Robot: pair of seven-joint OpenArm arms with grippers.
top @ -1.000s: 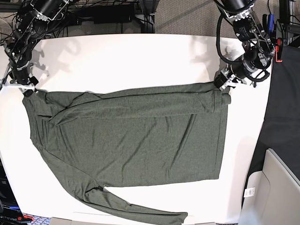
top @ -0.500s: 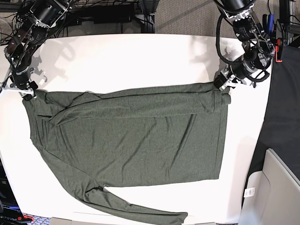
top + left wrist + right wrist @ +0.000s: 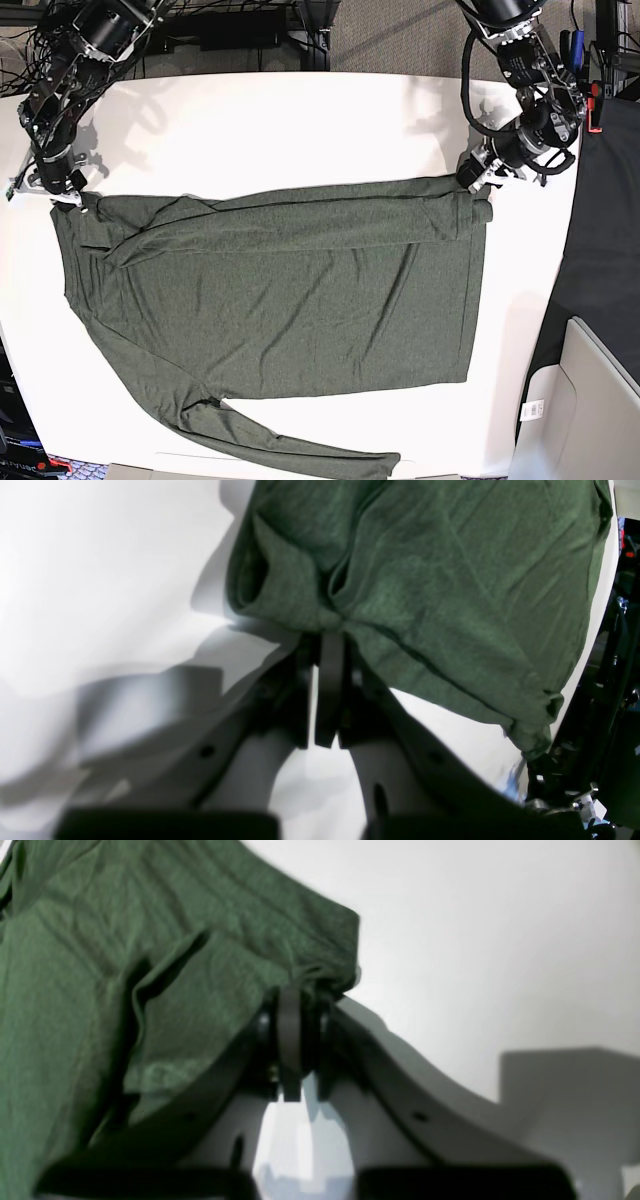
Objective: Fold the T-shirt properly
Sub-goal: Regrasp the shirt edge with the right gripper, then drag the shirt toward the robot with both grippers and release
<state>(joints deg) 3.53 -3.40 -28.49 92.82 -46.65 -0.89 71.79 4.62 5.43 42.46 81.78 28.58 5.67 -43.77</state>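
— Olive-green knit, T-shirt (image 3: 280, 300), spread flat on white surface (image 3: 260, 120); long axis from 9 to 3 o'clock in base view. One sleeve folded across upper edge, other trailing toward 6 o'clock.

— Grip points?

— Both on far long edge. Right gripper (image 3: 62, 192) at 9 o'clock end, on shoulder corner; left gripper (image 3: 478, 178) at 3 o'clock end, on hem corner. Each as near as possible already, touching cloth. Bulk of garment toward 6 o'clock from both pairs of fingers, so probably a pull of that far edge away from the near edge, both ends carried together.

— Fingers together or apart?

— Together, both. Left wrist view: left gripper (image 3: 330, 645) clamped on a bunched fold of T-shirt (image 3: 450, 580), fabric puckered above the tips. Right wrist view: right gripper (image 3: 292, 995) pinched on corner of T-shirt (image 3: 125, 965), cloth gathered at the tips.

— Anything seen in one view, missing in another?

— Base view: whole outline, loose sleeve, spacing between arms; pinch itself too small to judge. Wrist views: bite on cloth plain, rest of layout cut off. Number of layers caught at either end: cannot tell.
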